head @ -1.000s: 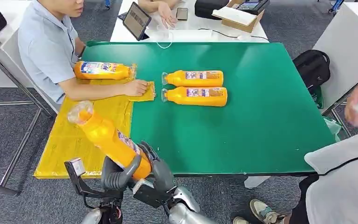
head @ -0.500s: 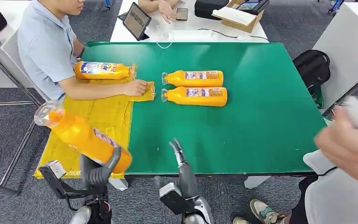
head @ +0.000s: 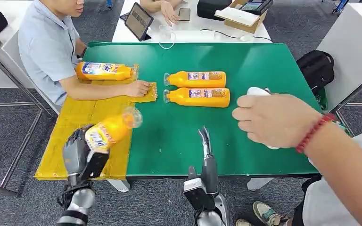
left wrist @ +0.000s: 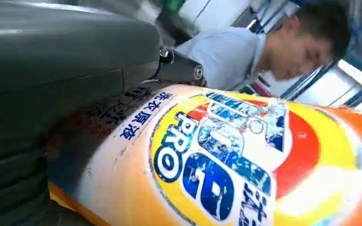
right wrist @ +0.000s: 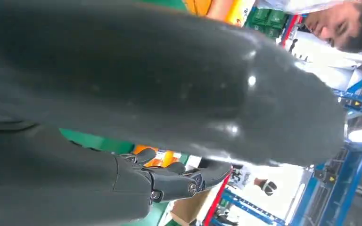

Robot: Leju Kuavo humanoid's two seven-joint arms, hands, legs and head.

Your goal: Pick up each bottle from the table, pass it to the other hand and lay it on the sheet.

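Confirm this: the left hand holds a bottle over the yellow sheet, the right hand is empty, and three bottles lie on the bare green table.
Not quite: two bottles lie on the bare green table, not three. The third bottle lies on the yellow sheet. The head view shows this. The rest stands: the left hand holds a bottle over the sheet and the right hand is empty.

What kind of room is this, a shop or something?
More likely a lab or workshop test area: a green-topped table set up for trials, grey carpet, a tablet on a white desk, blue metal racking.
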